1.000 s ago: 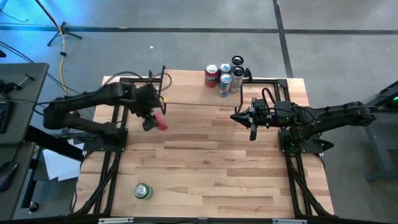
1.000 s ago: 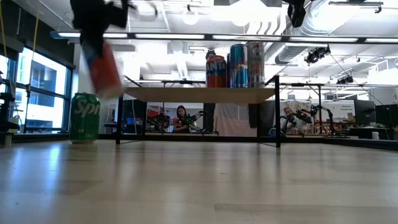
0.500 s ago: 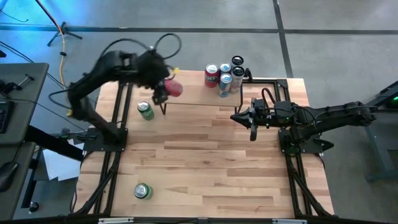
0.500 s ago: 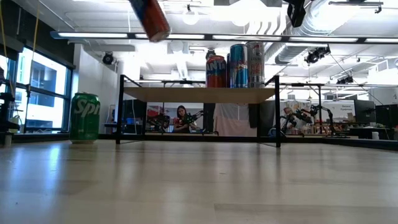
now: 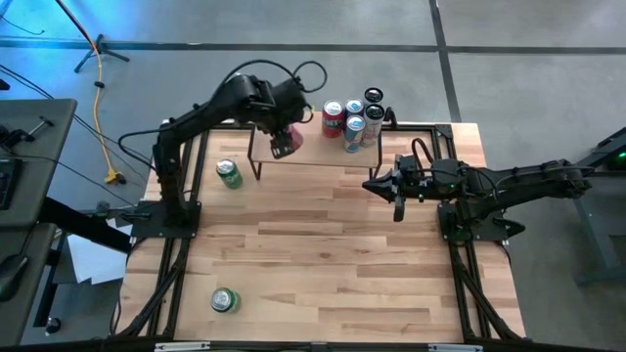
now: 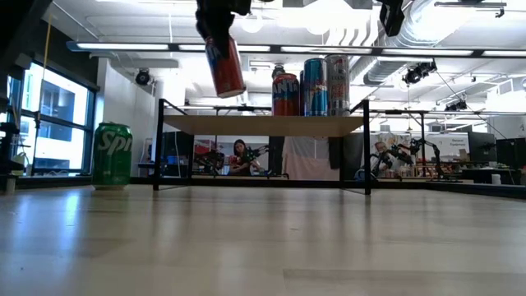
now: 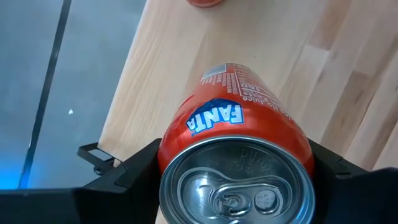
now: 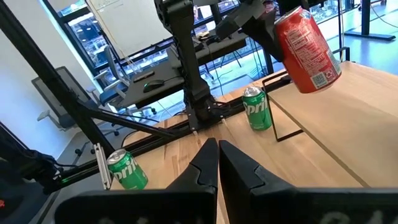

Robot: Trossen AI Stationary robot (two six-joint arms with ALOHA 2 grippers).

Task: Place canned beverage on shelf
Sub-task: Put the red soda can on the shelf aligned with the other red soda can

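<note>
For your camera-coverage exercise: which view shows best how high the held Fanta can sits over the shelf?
The low view: side-on, the Fanta can hangs tilted in the left gripper above the shelf. The high view hides height; the left wrist shows its top and labelled side; the right wrist sees it obliquely.

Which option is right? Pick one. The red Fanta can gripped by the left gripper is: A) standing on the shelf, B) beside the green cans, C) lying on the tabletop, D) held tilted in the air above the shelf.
D: in the low view the red Fanta can hangs tilted from the left gripper, clear above the shelf board.
</note>
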